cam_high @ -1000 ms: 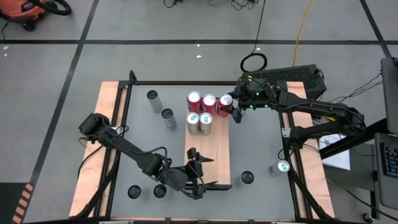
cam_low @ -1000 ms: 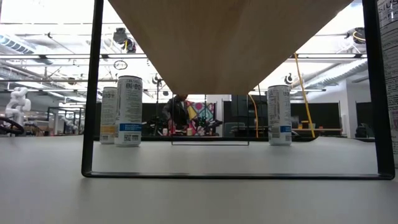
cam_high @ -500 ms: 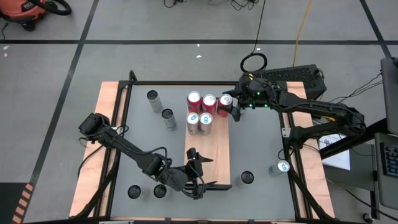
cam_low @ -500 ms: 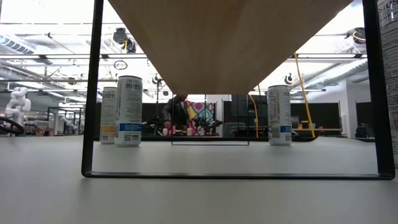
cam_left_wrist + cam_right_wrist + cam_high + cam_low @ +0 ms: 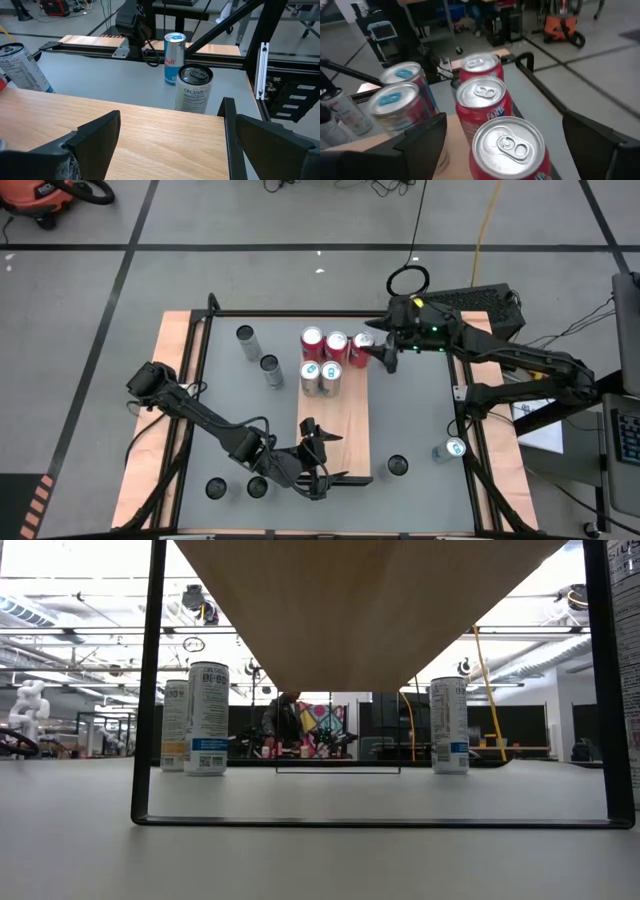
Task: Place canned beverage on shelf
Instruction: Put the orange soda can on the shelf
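The shelf (image 5: 335, 430) is a light wood board raised on a black frame. Three red cans stand in a row at its far end, the rightmost one (image 5: 362, 341) nearest my right gripper (image 5: 379, 348). Two silver cans with blue tops (image 5: 320, 374) stand just in front of them. In the right wrist view my right gripper (image 5: 507, 167) is open, its fingers standing either side of the nearest red can (image 5: 509, 142) without touching it. My left gripper (image 5: 318, 438) hangs open over the shelf's near end (image 5: 150, 135), with nothing between its fingers.
Loose cans stand on the grey tabletop: two tall grey ones (image 5: 258, 352) left of the shelf, two dark-topped ones (image 5: 236, 487) near left, a Celsius can (image 5: 195, 90) and a blue can (image 5: 452, 448) near right. The black frame's posts (image 5: 148, 680) hem in the table.
My right gripper has drawn back a little from the rightmost red can, toward the table's right edge, and risen slightly. The can stays upright on the shelf beside the other two.
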`<state>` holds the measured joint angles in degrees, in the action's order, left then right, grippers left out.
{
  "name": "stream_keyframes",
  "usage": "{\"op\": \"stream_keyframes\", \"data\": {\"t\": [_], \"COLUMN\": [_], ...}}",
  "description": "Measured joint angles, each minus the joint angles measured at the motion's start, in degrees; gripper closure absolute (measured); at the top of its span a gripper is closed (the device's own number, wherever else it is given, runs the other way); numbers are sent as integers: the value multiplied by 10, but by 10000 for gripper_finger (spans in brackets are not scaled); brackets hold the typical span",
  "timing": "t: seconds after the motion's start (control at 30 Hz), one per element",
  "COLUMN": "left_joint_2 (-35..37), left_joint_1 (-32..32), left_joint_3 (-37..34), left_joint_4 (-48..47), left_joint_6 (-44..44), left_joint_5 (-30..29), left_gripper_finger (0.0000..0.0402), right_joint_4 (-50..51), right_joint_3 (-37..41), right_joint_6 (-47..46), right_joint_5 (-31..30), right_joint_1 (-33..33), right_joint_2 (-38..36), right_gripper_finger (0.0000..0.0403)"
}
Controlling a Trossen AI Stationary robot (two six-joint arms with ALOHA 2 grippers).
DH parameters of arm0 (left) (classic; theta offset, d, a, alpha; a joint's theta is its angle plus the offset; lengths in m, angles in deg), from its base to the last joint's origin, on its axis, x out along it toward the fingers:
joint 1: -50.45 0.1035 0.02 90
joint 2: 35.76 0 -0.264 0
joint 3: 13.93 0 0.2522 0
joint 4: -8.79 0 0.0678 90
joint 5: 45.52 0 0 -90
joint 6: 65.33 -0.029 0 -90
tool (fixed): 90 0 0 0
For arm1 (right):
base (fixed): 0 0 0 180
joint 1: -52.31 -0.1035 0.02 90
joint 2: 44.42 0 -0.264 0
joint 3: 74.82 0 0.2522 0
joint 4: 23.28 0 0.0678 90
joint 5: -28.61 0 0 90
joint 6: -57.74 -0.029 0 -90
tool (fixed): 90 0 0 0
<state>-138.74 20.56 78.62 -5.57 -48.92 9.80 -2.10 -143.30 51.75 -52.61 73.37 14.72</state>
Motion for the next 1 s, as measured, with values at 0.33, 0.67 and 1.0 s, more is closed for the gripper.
{"op": "stream_keyframes", "data": {"t": [0.33, 0.67, 1.0], "left_joint_2": [0, 0, 0], "left_joint_1": [-1, 2, 3], "left_joint_3": [0, 0, 0], "left_joint_4": [0, 1, 1], "left_joint_6": [-2, -2, -2], "left_joint_5": [0, -3, -8], "left_gripper_finger": [14, 14, 14], "right_joint_4": [147, 78, 29], "right_joint_3": [16, 127, 127], "right_joint_6": [71, 78, 97], "right_joint_5": [0, -31, -43], "right_joint_1": [0, 0, 0], "right_joint_2": [-86, -89, -65], "right_gripper_finger": [94, 232, 340]}}
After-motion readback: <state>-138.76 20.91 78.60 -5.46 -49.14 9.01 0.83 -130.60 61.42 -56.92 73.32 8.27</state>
